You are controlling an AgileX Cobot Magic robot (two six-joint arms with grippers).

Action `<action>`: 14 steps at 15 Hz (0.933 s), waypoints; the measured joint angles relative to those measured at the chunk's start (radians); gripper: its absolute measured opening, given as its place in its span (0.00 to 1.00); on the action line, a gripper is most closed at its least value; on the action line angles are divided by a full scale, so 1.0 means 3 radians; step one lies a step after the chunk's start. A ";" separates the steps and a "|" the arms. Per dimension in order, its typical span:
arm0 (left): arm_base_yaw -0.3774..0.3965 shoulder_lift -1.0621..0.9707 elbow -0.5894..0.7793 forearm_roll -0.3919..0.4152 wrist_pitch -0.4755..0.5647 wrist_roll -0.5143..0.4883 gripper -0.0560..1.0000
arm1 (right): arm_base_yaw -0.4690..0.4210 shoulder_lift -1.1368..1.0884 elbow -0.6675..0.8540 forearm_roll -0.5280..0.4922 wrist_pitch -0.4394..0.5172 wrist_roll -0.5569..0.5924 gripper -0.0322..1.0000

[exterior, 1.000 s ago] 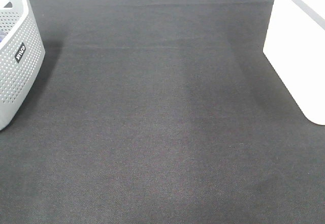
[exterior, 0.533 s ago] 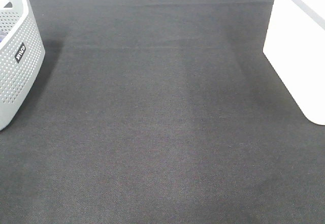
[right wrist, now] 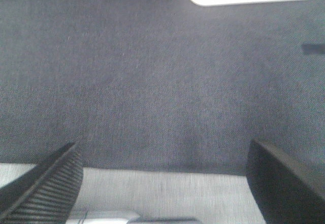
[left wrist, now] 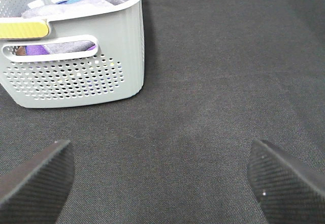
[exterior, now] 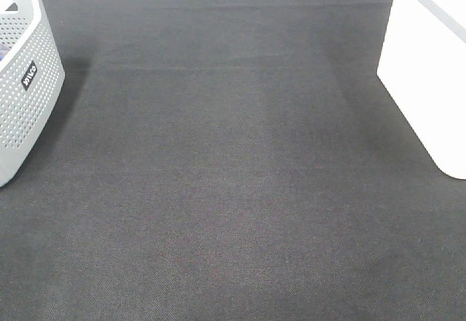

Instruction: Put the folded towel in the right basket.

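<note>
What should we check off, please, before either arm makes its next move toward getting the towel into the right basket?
1. Folded towel located: not ok; only a bit of rust-brown cloth shows at the grey basket's handle slot.
2. Right basket in place at the mat's right edge: ok.
3. Left tool open and empty: ok.
4. Right tool open and empty: ok.
5. Black mat between the baskets free of obstacles: ok.
6. Towel perhaps among the clothes in the grey basket: cannot tell; only purple, blue, grey and a bit of rust-brown fabric shows.

Right basket (exterior: 426, 81): white, smooth-sided, at mat's right edge.
</note>
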 joint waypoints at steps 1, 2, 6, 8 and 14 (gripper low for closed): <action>0.0000 0.0000 0.0000 0.0000 0.0000 0.0000 0.88 | 0.0000 -0.0240 0.0100 -0.0003 -0.0050 0.0000 0.83; 0.0000 0.0000 0.0000 0.0000 0.0000 0.0000 0.88 | 0.0000 -0.0543 0.0237 -0.0003 -0.0143 0.0000 0.83; 0.0000 0.0000 0.0000 0.0000 0.0000 0.0000 0.88 | 0.0000 -0.0983 0.0323 -0.0003 -0.0417 -0.0003 0.83; 0.0000 0.0000 0.0000 0.0000 0.0000 0.0000 0.88 | 0.0000 -0.1083 0.0397 -0.0010 -0.0487 -0.0003 0.83; 0.0000 0.0000 0.0000 0.0000 0.0000 0.0000 0.88 | 0.0000 -0.1107 0.0410 -0.0017 -0.0493 -0.0003 0.83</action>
